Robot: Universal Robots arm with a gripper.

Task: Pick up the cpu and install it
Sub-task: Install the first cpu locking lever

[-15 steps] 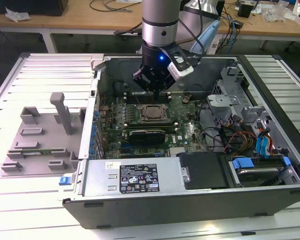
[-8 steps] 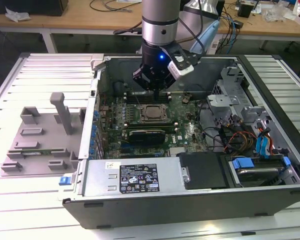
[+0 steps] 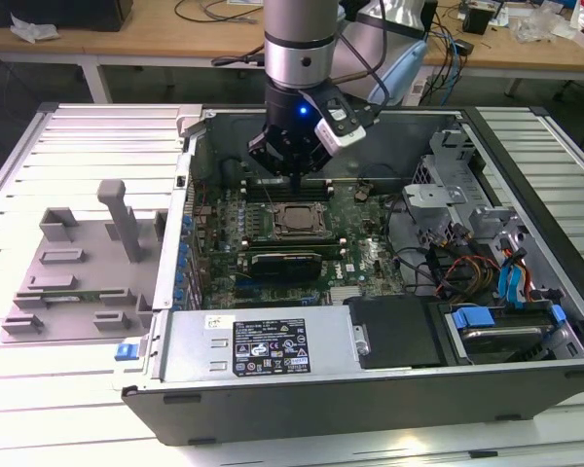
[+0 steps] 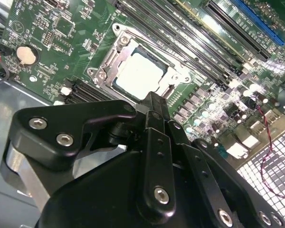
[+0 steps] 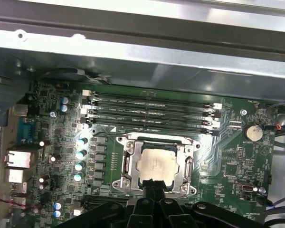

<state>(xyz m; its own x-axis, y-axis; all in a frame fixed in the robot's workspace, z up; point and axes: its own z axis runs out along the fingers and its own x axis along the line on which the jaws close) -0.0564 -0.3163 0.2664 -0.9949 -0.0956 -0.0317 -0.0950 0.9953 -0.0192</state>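
Evidently, the gripper (image 4: 152, 99), fingers closed together and holding nothing, hovers directly over the cpu (image 4: 139, 76), which lies flat in the socket frame (image 5: 127, 161), just below the fingertips.

One cpu (image 5: 156, 166), one motherboard (image 5: 226, 164), one computer case (image 3: 419, 387), one claw (image 5: 152, 184).

Exterior view: high, off arm, looks steeply down over counter (image 3: 78, 146); whole open computer case (image 3: 370, 389) in frame, mid-distance. First wrist view: close over motherboard (image 5: 228, 161), looks down past pincer (image 5: 152, 183) tip. Second wrist view: nearer, tilted, peers over pincer body. All three share cpu (image 5: 155, 166); both wrist views share memory slots (image 5: 147, 111).
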